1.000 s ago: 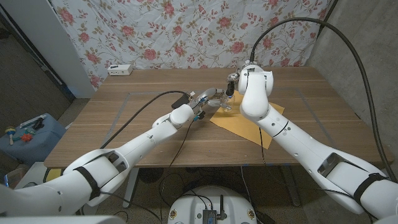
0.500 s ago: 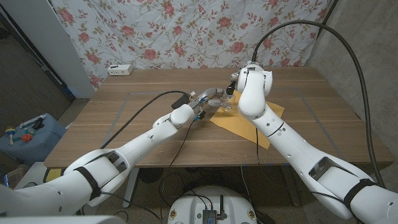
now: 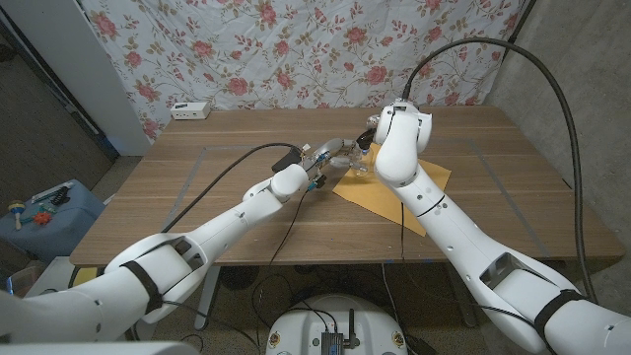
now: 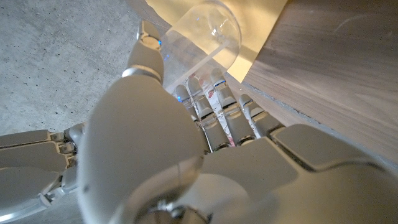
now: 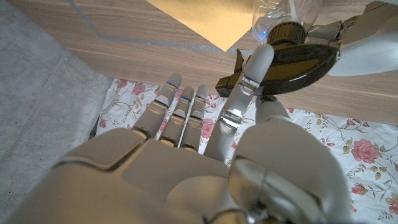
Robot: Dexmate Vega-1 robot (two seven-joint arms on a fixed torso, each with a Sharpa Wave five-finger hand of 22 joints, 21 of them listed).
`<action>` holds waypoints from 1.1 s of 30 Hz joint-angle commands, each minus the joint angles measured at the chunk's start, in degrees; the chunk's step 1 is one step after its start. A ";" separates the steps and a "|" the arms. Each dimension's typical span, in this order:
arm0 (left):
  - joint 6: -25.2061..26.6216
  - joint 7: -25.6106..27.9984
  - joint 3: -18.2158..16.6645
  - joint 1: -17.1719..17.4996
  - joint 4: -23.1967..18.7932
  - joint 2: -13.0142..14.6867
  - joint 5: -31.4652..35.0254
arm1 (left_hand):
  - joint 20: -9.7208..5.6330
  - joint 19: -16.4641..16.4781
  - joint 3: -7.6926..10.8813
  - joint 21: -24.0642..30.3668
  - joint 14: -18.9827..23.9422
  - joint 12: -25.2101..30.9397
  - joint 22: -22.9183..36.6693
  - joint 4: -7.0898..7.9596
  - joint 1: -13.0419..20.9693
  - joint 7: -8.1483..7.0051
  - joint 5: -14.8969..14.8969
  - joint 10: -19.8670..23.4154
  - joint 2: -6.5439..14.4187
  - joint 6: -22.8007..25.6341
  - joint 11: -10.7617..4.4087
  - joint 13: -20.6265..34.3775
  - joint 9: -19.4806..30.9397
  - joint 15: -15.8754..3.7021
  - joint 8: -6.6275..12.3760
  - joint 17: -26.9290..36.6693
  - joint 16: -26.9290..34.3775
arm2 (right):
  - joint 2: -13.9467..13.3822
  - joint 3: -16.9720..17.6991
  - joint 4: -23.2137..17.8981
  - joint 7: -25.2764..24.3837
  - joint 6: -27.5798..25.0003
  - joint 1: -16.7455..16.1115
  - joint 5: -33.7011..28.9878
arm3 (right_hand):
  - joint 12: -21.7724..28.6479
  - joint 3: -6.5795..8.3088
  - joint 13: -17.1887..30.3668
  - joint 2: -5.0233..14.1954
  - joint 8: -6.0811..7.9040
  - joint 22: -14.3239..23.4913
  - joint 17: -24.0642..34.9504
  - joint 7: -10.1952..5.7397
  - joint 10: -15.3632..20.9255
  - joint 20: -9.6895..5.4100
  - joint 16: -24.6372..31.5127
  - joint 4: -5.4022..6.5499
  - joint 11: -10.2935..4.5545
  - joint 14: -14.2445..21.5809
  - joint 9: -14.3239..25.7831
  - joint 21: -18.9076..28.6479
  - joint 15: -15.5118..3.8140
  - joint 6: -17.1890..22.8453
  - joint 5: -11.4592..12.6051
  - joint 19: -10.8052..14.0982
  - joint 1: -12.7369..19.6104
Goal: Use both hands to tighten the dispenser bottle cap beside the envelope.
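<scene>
A clear dispenser bottle stands at the left corner of the yellow envelope in the head view. My left hand grips the bottle's body; in the left wrist view its fingers wrap the clear bottle. My right hand hovers at the top of the bottle, largely hidden by its own wrist. In the right wrist view its hand has its fingers stretched out, and one fingertip lies against the black pump cap.
A white box sits at the table's back left. Tape lines mark the wooden table. A floral cloth hangs behind, and a blue box stands on the floor to the left. Black cables trail from both arms.
My right arm has swung slightly, its elbow drifting left while the hand stays at the cap. The left hand and the bottle have not moved.
</scene>
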 commanded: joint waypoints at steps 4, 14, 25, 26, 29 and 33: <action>-0.98 -0.02 0.09 -0.64 1.43 -0.56 -0.14 | -4.78 0.56 5.15 -0.16 0.98 0.26 0.08 4.60 -5.32 1.89 0.40 3.97 7.02 8.17 -0.97 12.82 0.21 -5.55 0.57 0.26 0.44 | 1.67 1.60 -2.48 -3.33 1.27 -2.42 -3.01 | -0.33 -1.24 -0.03 -1.02 0.60 0.15 0.27 0.54 0.51 0.55 -0.25 0.48 0.57 0.63 0.01 -0.27 0.26 -0.35 -0.06 0.16 -2.13; -0.99 0.54 -0.02 -0.53 1.56 -0.68 -0.13 | -4.78 0.57 5.14 -0.16 1.02 0.27 0.08 4.58 -5.34 1.88 0.39 4.06 6.93 8.16 -1.11 12.87 0.21 -5.53 0.55 0.24 0.43 | 0.78 3.13 -6.76 -6.63 4.61 -5.21 -2.92 | -1.59 -2.34 0.10 -1.99 -2.19 0.16 0.27 -0.22 -0.99 1.59 -1.61 0.98 0.72 -0.38 0.03 -0.87 1.06 -5.46 0.56 -1.22 -4.45; -0.51 0.68 -0.11 -0.48 1.22 -0.53 -0.19 | -4.75 0.56 5.20 -0.16 1.08 0.21 0.08 4.65 -5.43 1.99 0.38 4.03 7.00 8.18 -0.95 12.88 0.21 -5.51 0.53 0.19 0.40 | -2.34 5.88 -12.08 -8.79 8.57 -7.75 3.10 | -2.61 -2.87 0.25 -3.33 -5.86 0.24 0.30 -1.35 -4.04 0.86 -3.10 0.27 1.01 -2.43 0.25 -0.96 1.31 -11.67 1.25 -2.20 -4.88; -0.51 0.72 -0.13 -0.50 1.25 -0.56 -0.21 | -4.73 0.57 5.20 -0.16 1.02 0.22 0.08 4.62 -5.41 1.96 0.38 4.07 6.97 8.18 -0.92 12.87 0.21 -5.55 0.53 0.19 0.38 | -2.96 5.97 -12.50 -8.91 9.11 -7.88 3.64 | -2.74 -2.86 0.26 -3.33 -6.32 0.25 0.34 -1.46 -4.56 0.82 -3.25 0.21 0.73 -2.78 0.28 -1.00 1.24 -12.50 1.36 -2.43 -4.89; -0.69 0.79 -0.14 -0.65 1.52 -0.67 -0.21 | -4.76 0.58 5.20 -0.15 1.04 0.21 0.08 4.61 -5.41 1.95 0.38 4.05 6.96 8.28 -0.97 12.88 0.21 -5.51 0.56 0.18 0.38 | -4.25 6.30 -13.48 -9.00 10.11 -8.13 5.20 | -3.00 -2.87 0.30 -3.54 -7.39 0.28 0.42 -2.00 -6.08 0.60 -3.79 -0.12 0.87 -4.18 0.38 -1.01 1.07 -14.27 1.64 -2.90 -4.78; -0.97 0.91 -0.17 -0.80 1.87 -0.85 -0.26 | -4.74 0.60 5.20 -0.15 0.95 0.20 0.08 4.64 -5.44 1.82 0.38 4.10 6.98 8.27 -0.96 12.88 0.21 -5.55 0.54 0.19 0.35 | -5.99 7.23 -14.98 -10.93 11.22 -8.79 9.39 | -3.15 -2.82 0.35 -3.68 -9.25 0.30 0.55 -2.62 -8.07 0.39 -4.01 -0.58 0.50 -5.30 0.52 -1.08 1.36 -17.86 2.02 -3.77 -4.49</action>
